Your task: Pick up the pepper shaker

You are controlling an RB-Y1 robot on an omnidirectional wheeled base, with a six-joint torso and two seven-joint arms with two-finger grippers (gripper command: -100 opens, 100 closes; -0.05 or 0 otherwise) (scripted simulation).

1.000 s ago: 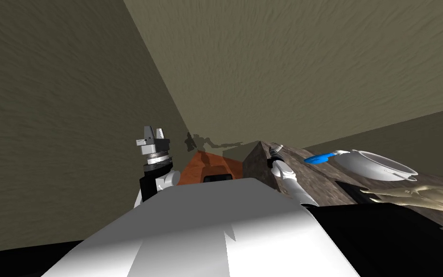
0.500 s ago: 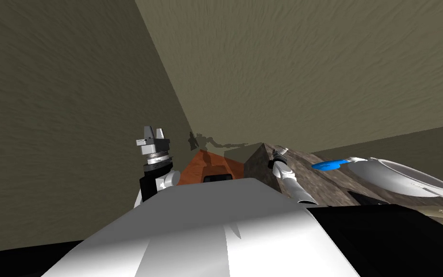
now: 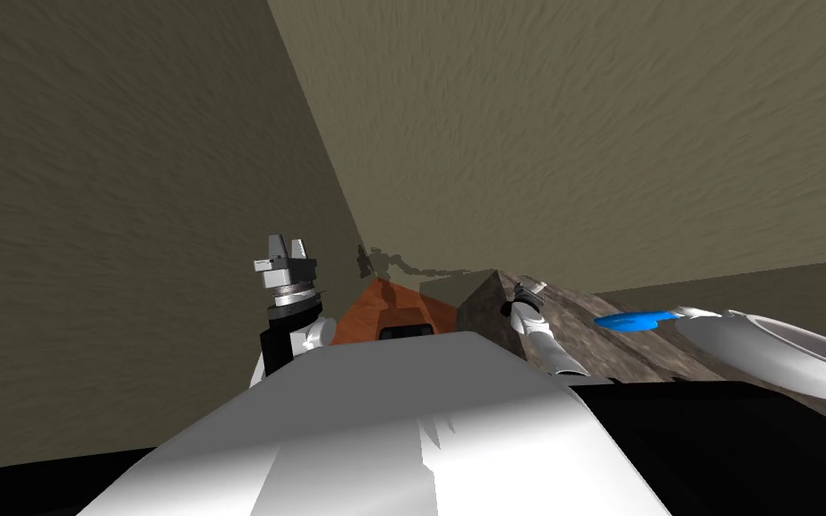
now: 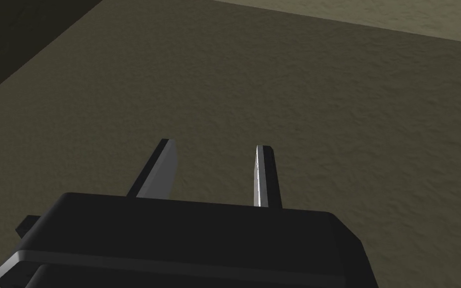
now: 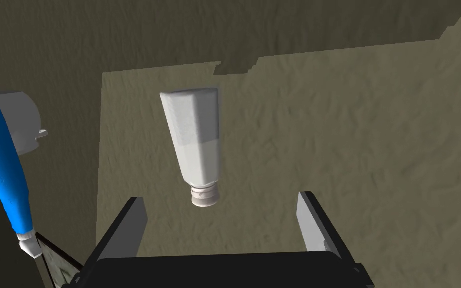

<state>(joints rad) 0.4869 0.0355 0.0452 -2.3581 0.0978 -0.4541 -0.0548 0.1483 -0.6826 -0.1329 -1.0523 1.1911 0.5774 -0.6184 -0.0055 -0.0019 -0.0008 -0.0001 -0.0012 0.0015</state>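
- Step in hand, as judged: the approach of the right gripper (image 5: 222, 199) to the shaker (image 5: 197, 145), with the grasp not yet made.
- Seen along that gripper: a white, tapered shaker just ahead, small cap end nearest and about level with the fingertips, wide end farther off; touching neither finger.
- Hard to tell from here whether standing or lying (possibly a rolled wrist camera).
- Right gripper spread wide and empty; seemingly room enough for the body of the shaker.
- Lies a little nearer to one finger than to the other, so better first to shift the hand sideways until centred in the gap.
- Then advance straight along the fingers, slowly, until past the cap and level with the thicker body; avoid gripping the cap or neck alone, for risk of slipping or tipping.
- Close gently and evenly on two opposite sides; with hard pressure on such a tapered form, some risk of squeezing it out toward the narrow end.
- Mind the blue thing (image 5: 2, 160) and the bowl (image 3: 787, 354) on the worktop (image 3: 581, 327): apart from the shaker, yet near enough to be struck by a wide sideways move.
- Left gripper (image 4: 217, 145) raised on the left, away from the worktop, fingers a little apart and holding nothing; best to leave it there.
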